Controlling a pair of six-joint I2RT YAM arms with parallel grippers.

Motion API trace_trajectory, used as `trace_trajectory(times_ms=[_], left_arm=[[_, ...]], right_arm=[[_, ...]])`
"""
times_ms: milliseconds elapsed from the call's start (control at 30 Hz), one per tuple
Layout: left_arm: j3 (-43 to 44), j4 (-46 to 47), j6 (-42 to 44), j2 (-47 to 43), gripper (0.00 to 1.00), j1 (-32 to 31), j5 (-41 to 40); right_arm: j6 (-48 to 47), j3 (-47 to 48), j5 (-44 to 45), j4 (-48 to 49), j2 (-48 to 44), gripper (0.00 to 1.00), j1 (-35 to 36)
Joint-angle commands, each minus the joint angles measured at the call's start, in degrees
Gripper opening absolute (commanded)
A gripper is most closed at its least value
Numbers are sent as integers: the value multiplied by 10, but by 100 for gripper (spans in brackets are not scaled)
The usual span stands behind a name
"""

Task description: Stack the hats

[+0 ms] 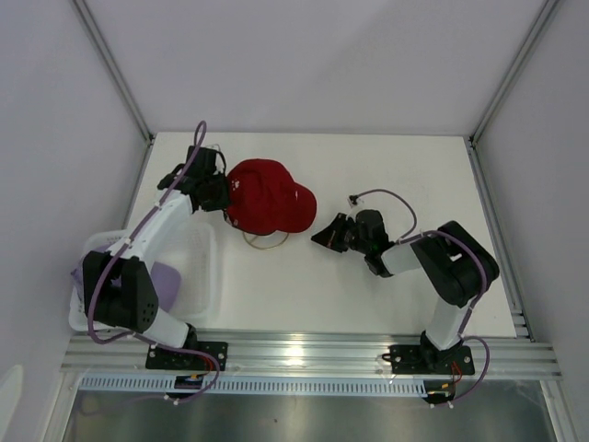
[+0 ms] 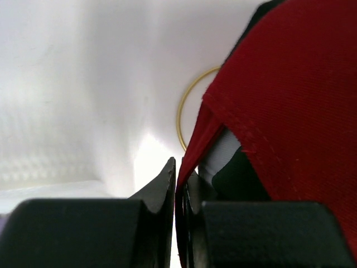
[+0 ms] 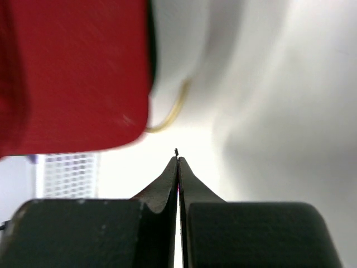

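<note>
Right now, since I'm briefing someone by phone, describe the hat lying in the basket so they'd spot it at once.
On the white table, go to the near-left corner, where a white mesh basket sits beside the left arm. The lavender hat lies inside it, partly hidden by that arm. It is the only pale purple thing, unlike the red hat mid-table.

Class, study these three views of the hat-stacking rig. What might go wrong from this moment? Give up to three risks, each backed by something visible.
1. The left gripper pinches only a thin edge of the red cap, so the fabric may slip free.
2. The cap sits over a gold wire ring, and a sideways tug could drag or tip that.
3. The right gripper is shut and empty close beside the cap, so it might nudge it off line.
</note>
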Motion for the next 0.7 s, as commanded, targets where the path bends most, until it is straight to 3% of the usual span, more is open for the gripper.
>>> trace_trajectory(times_ms=[0,300,367,400,433,467,500,533,667], left_arm=[[-11,26,-26,20,9,-24,43],[-4,40,-12,45,12,-29,37],[0,29,-8,35,21,-28,33],[1,27,-1,27,24,-29,33],[0,27,10,18,35,-29,33],[0,16,11,-2,39,-29,24],[5,8,15,-12,44,-28,24],[6,2,17,-20,55,-24,24],[8,-7,17,-71,78,-11,39]], right_arm=[[-46,-26,52,-64,-56,0,-13],[-58,-52,61,-128,-112,0,-38],[-65,-48,66,-155,-143,0,-40],[-70,-45,70,-168,-155,4,-40],[-80,-31,68,-197,-166,8,-41],[-88,-22,65,-217,-185,13,-40],[-94,-10,65,-254,-195,24,-40],[-106,-1,61,-268,-204,29,-40],[-124,34,60,-319,-259,55,-38]])
